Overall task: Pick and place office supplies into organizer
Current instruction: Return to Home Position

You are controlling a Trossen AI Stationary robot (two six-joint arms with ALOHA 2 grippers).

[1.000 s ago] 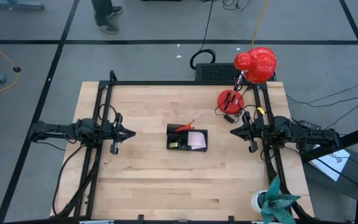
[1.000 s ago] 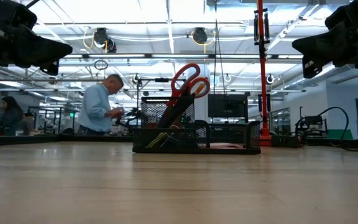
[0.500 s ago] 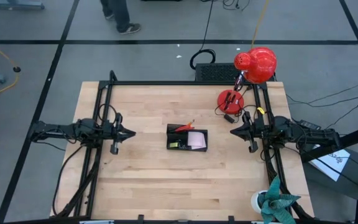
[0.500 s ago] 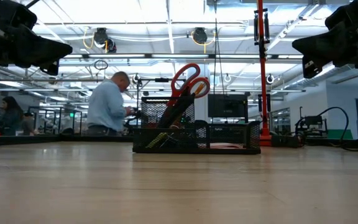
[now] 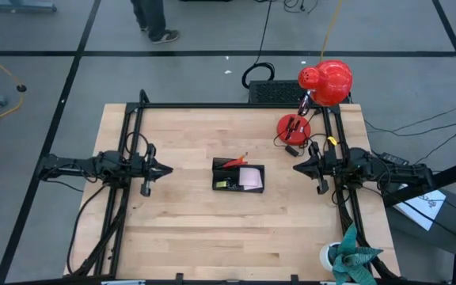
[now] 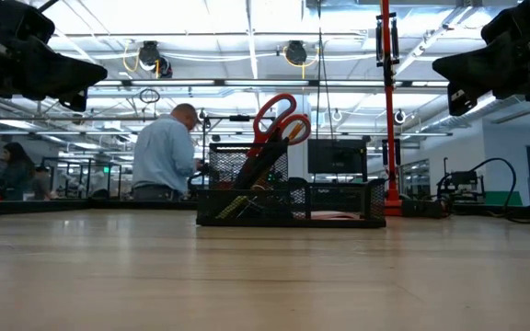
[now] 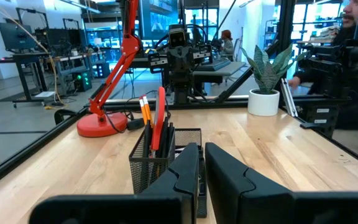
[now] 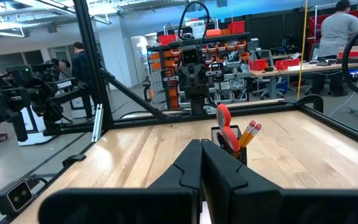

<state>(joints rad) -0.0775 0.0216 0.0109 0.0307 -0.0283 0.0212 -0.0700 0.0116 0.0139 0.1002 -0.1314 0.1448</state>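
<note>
High view: organizer (image 5: 238,190) sits between left claw (image 5: 169,169) and right claw (image 5: 295,168).

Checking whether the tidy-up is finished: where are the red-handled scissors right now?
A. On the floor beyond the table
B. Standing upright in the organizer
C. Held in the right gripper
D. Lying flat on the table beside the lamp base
B: the left wrist view shows the scissors standing upright in the mesh cup of the organizer, next to the orange pencils.
</note>
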